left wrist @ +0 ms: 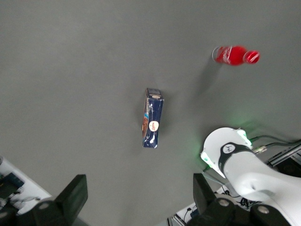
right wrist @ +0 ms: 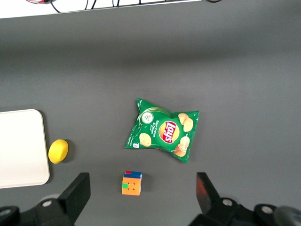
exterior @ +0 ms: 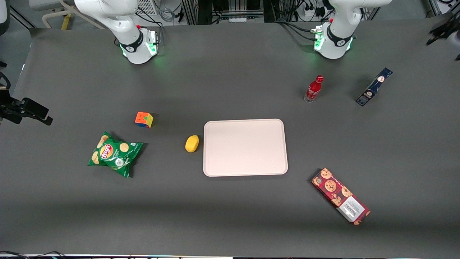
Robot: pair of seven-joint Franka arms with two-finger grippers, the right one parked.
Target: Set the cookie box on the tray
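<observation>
Dark grey table (exterior: 230, 216): the cookie box (exterior: 374, 87) stands near the cola bottle (exterior: 313, 89), well apart from the bare tray (exterior: 245, 147). The gripper (left wrist: 136, 200) hovers high above it, jaws wide and empty — best descend centred, closing across the narrow sides.

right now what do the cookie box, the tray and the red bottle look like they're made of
Cookie box: likely printed cardboard, with sharp folded edges and flat navy panels. Tray: probably matte plastic, uniformly pale pink with rounded corners and a low moulded rim. Red bottle: glossy, plastic or glass, can't tell which. The gripper hangs open above the cookie box.
</observation>
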